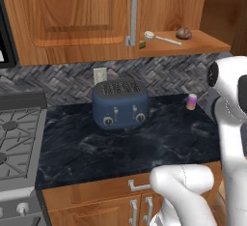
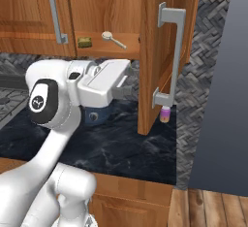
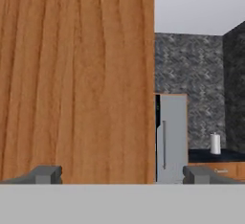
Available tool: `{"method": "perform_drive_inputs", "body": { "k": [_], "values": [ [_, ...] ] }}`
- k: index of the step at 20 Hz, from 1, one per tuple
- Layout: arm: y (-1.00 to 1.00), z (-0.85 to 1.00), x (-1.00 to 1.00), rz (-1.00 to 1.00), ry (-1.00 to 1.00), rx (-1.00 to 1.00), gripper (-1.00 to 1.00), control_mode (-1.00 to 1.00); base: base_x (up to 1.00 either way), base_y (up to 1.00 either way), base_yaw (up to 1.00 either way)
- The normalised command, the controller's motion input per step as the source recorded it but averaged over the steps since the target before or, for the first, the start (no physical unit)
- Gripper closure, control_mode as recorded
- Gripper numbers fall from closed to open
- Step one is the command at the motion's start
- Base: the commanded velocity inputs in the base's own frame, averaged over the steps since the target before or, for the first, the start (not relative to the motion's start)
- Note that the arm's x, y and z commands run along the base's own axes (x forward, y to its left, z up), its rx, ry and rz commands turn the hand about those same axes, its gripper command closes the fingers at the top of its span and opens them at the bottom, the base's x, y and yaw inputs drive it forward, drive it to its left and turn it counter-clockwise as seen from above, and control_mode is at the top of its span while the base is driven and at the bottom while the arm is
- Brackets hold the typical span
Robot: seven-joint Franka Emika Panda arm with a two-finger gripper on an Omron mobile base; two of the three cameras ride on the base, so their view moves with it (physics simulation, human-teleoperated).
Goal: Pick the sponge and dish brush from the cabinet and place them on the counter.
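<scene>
The cabinet (image 1: 72, 12) hangs above the counter (image 1: 144, 145) with its right door (image 2: 151, 41) swung open. On the bare shelf lie the small sponge (image 1: 142, 44) (image 2: 85, 41) and, to its right, the cream dish brush (image 1: 161, 38) (image 2: 113, 38). My gripper (image 2: 127, 89) hovers below the shelf, above the counter (image 2: 121, 143), pointing at the open door's inner face. In the hand view the gripper (image 3: 123, 175) is open, its fingertips (image 3: 45, 174) wide apart with nothing between them, and the door's wood (image 3: 76, 74) is close ahead.
A blue toaster (image 1: 119, 103) stands at the back of the counter, with a small purple-and-cream jar (image 1: 192, 101) (image 2: 165, 114) to its right. A brown round lump (image 1: 184, 33) sits on the shelf's right end. The stove (image 1: 17, 143) lies at the left. The door's silver handle (image 2: 173, 56) juts out.
</scene>
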Motion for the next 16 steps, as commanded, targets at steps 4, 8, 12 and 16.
{"method": "perform_drive_inputs", "body": {
  "k": [4, 8, 12, 16],
  "values": [
    [0.55, 0.0, -0.33, 0.01, 0.0, -0.02, -1.0, -1.0, 0.0, 0.0, 0.0],
    [0.64, 0.0, -0.27, 0.0, 0.0, -0.03, -1.0, -1.0, 0.0, 0.0, 0.0],
    [0.64, 0.0, -0.13, 0.03, 0.0, -0.03, -1.0, -1.0, 0.0, 0.0, 0.0],
    [0.51, 0.03, -0.04, 0.13, 0.03, -0.01, -1.0, -1.0, 0.0, 0.0, 0.0]
  ]
}}
